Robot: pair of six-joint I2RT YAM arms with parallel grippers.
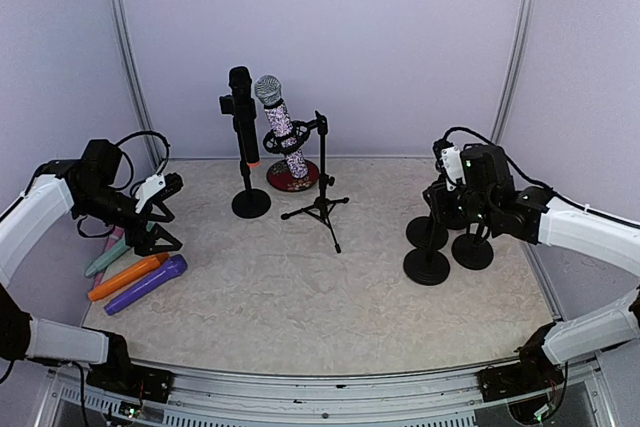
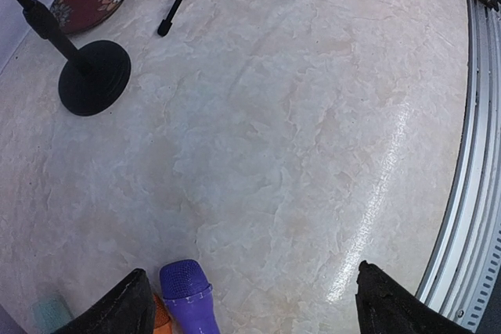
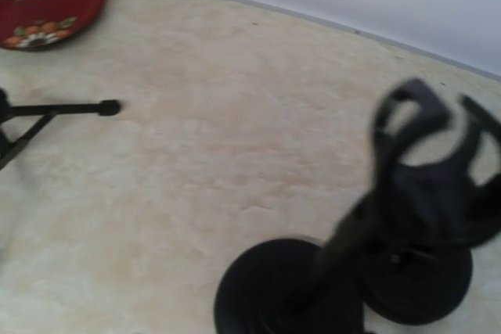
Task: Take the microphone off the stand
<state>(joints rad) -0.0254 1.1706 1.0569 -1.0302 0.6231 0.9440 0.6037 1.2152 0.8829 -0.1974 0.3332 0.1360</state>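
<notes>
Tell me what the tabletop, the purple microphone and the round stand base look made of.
Tabletop: marbled beige, stone-look laminate or vinyl perhaps; glossy, given the light streak.
Purple microphone: likely plastic body, fine mesh head, satin.
Round stand base: matte black, probably painted metal; no glare.

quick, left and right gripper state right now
Left gripper: open, holding nothing.
Right gripper: cannot be told; its fingers are hidden among the black stands.

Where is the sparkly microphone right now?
In the top view, the sparkly microphone leans in its holder over the red base at the back of the table, left of centre, between the black microphone and the tripod stand.
</notes>
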